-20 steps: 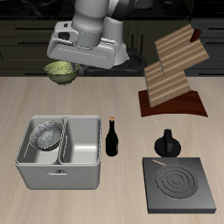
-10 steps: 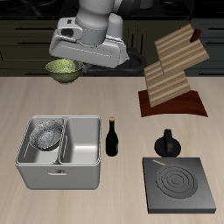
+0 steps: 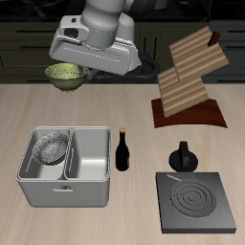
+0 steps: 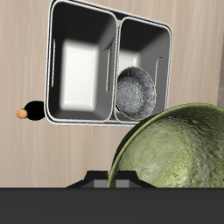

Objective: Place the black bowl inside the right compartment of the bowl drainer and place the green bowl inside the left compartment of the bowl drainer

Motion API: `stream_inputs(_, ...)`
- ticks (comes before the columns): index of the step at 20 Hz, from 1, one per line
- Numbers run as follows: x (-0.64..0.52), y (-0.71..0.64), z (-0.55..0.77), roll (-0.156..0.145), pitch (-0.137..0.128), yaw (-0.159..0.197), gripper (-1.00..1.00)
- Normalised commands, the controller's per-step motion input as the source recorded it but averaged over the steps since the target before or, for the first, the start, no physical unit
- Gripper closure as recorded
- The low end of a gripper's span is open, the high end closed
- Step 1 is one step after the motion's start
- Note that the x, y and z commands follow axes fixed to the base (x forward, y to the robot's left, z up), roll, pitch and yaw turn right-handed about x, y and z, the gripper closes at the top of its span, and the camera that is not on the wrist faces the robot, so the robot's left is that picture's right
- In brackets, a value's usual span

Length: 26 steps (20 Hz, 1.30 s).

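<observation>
Claw is clamped on the rim of the olive-green mottled round bowl. I've got it lifted well clear of the table, back behind the grey metal two-well bowl drainer. In the wrist view the green bowl fills the near field, tilted, with both wells visible past it.

The dark grey-black speckled bowl already sits in one well, leaning against the wall. The well beside it, next to the dark glass bottle, is empty, so that's my target.

My plan: from the exterior view, travel toward 6 o'clock, keep height until centred over the empty well, then descend straight. Watch the central divider and the bottle just beside the drainer wall. Release low so the bowl doesn't bounce or tip onto the divider.
</observation>
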Motion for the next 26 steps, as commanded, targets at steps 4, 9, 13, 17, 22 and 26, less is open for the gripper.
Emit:
stream_inputs(4,0.25,0.14,0.08,-0.013,0.002,0.017,1.00)
stream_inputs(9,0.27,0.13,0.00,0.020,0.001,0.022,1.00)
stream_inputs(13,0.30,0.21,-0.08,0.037,0.024,0.025,1.00)
stream_inputs(17,0.16,0.23,-0.16,0.031,0.033,-0.002,1.00)
stream_inputs(22,0.20,0.21,-0.21,0.027,0.024,0.026,1.00)
stream_inputs(26,0.07,0.21,-0.23,0.051,0.023,0.016,1.00)
